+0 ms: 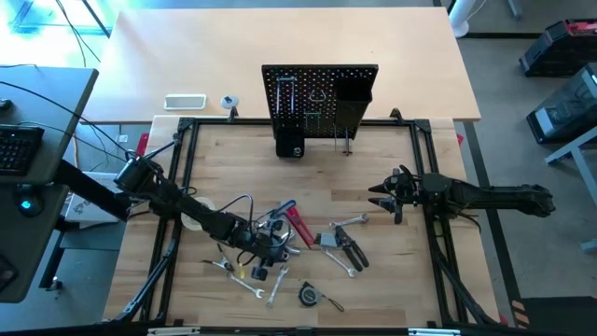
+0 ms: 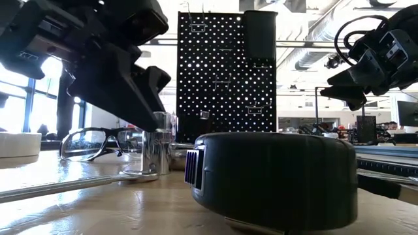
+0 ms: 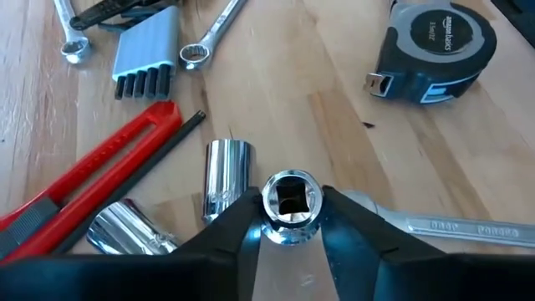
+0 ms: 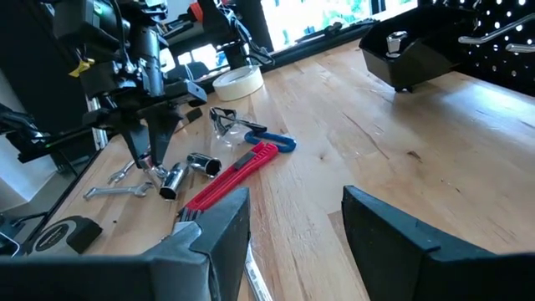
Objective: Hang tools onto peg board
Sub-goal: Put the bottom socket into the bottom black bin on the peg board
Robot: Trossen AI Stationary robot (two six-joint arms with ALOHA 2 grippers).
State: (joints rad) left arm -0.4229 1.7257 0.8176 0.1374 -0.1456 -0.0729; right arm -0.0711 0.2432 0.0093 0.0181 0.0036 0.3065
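The upright chrome socket [image 3: 289,205] stands on the wooden table [image 1: 392,271], in the tool cluster on the left arm's side, well in front of the peg board [image 1: 320,93]. The left gripper [image 3: 289,224] is closed on this socket, one dark finger [image 3: 230,230] pressed to each side, square drive hole facing up. Just beside the gripped socket a second socket [image 3: 227,177] lies on its side, and a third [image 3: 125,230] lies next to that. The red-handled tool [image 3: 92,171] runs diagonally past these two, with a thin black rod [image 3: 171,142] along its edge. On the opposite side of the gripper a silver wrench [image 3: 456,227] lies flat, passing behind one finger, so its near end is hidden. Farther out are a grey hex key holder [image 3: 146,52], a ring wrench [image 3: 209,38] and a tape measure [image 3: 435,42]; the clear glasses [image 2: 91,143] sit behind the gripper in the low view. The right gripper [image 4: 292,226] hangs with fingers spread, holding nothing, well apart from the cluster. In the low view the tape measure blocks the lower part of the peg board.
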